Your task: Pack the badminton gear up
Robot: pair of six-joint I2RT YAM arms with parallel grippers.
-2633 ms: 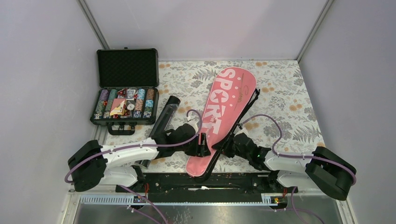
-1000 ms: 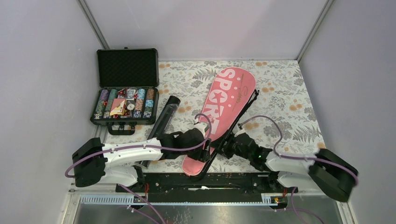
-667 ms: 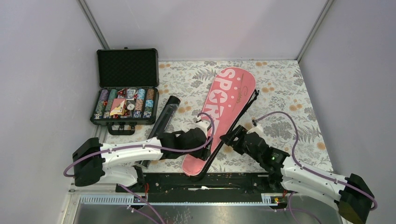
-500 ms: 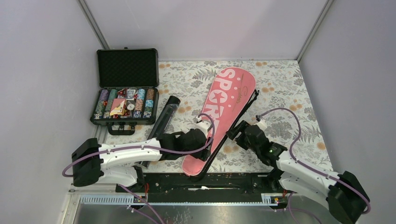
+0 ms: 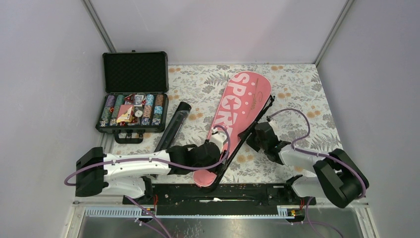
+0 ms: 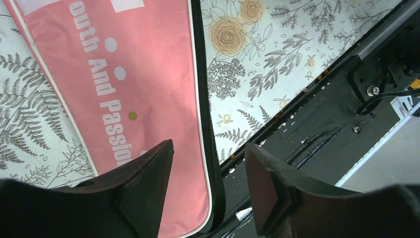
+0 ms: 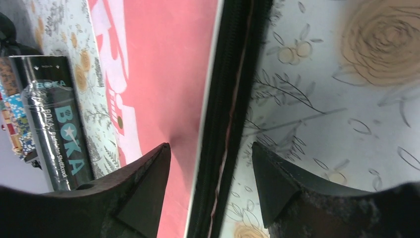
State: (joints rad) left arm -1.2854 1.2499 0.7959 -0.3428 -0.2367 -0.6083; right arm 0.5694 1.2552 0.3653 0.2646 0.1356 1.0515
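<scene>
Layout, top view: pink fabric racket bag lettered "SPORT" (image 5: 237, 106) lies diagonally on the floral-patterned desk (image 5: 302, 94). A long black tube with teal lettering (image 5: 173, 128) lies just to its left, and an open black case of poker chips (image 5: 133, 94) sits at the rear left.

Left wrist view: left fingers (image 6: 148, 173) are spread, straddling the bag's black zipper edge (image 6: 200, 89) at its near end.

Right wrist view: right fingers (image 7: 143, 183) are spread across the same edge farther up. Whether they touch it cannot be told.

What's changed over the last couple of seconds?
The right hand slid away from the bases along the black zipper edge of the pink bag, jaws open. The left hand moved little, open over the bag's near end. The black tube and poker case stayed put.
</scene>
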